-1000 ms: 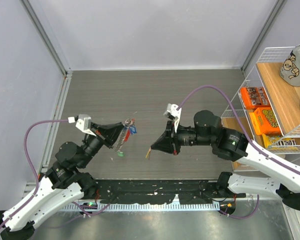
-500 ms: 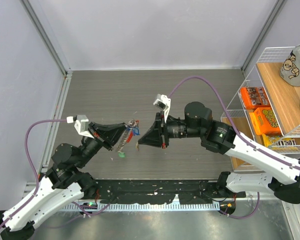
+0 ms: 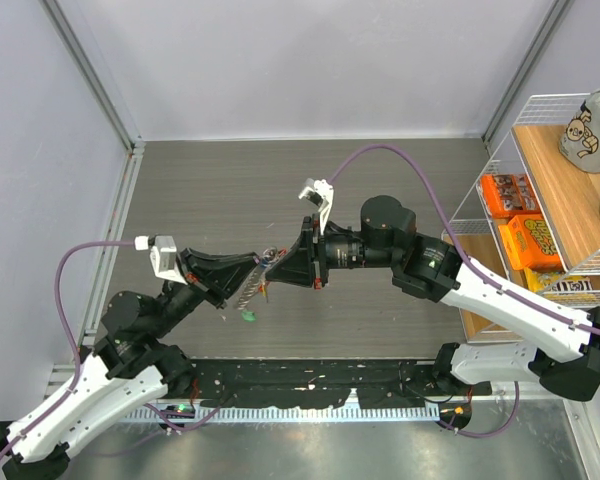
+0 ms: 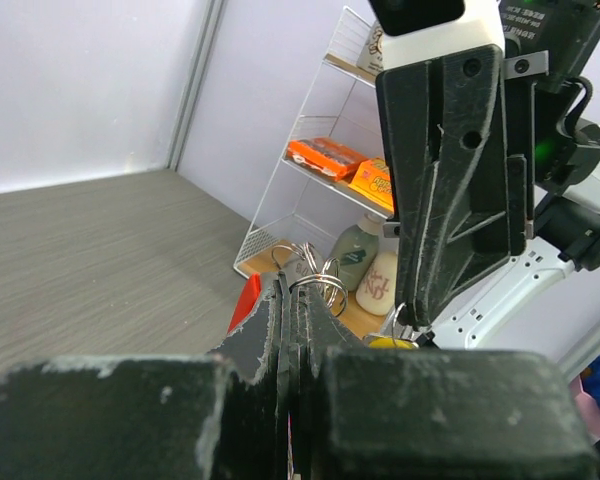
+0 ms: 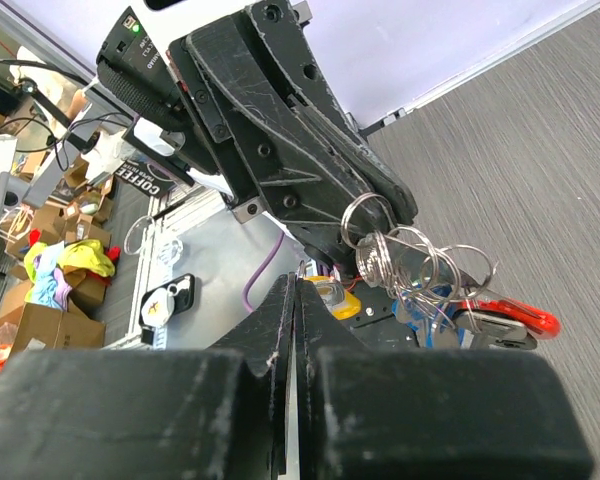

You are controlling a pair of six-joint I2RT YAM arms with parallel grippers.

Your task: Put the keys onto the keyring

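To the left of the left gripper (image 3: 261,266), the desk (image 3: 380,190) runs bare to a metal rail (image 3: 130,200) at the foot of the side wall, with open room there and beyond the gripper toward the back wall. The left gripper is raised over the middle of the desk, jaws pressed together, pinching the keyring (image 5: 400,255). Several thin wire loops bunch up just past its tips, too tangled to count or to tell which loop is the ring proper. A silvery chain (image 3: 246,290) hangs below the tips, and a green tag (image 3: 248,318) shows just under the chain's lower end; whether it dangles or lies on the desk cannot be told. A red tag (image 5: 505,322) juts out from under the loops, its key hidden.

Immediately right of the left gripper, tip almost against tip, the right gripper (image 3: 273,274) is also closed, gripping the yellow-tagged key (image 4: 390,343). Only the tag and a sliver of wire show, and the blade is hidden by the fingers. From above, the two grippers do not overlap, but the gap between them is small.

Further right, behind the right gripper, the arm crosses toward a wire shelf (image 3: 520,220) at the desk's right edge, which narrows the room on that side and is cut off by the frame.
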